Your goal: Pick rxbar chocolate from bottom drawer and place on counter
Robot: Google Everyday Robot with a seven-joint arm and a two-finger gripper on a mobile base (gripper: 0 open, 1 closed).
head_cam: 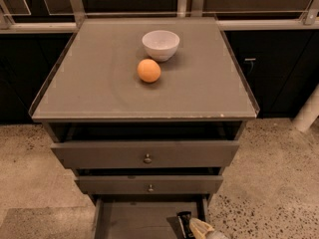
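Black rxbar chocolate point(184, 223) beside pincer point(196, 227), bottom drawer point(137, 222)

Only the end of the robot's single arm shows from here. The gripper point(197, 228) is a pale, cream-coloured piece poking in at the very bottom edge, a little right of centre. It sits low, raised above the front right part of the open bottom drawer point(134, 222). Its tip slants up and toward the left, and its darker rear part runs off to the lower right, where the edge cuts off the wrist.
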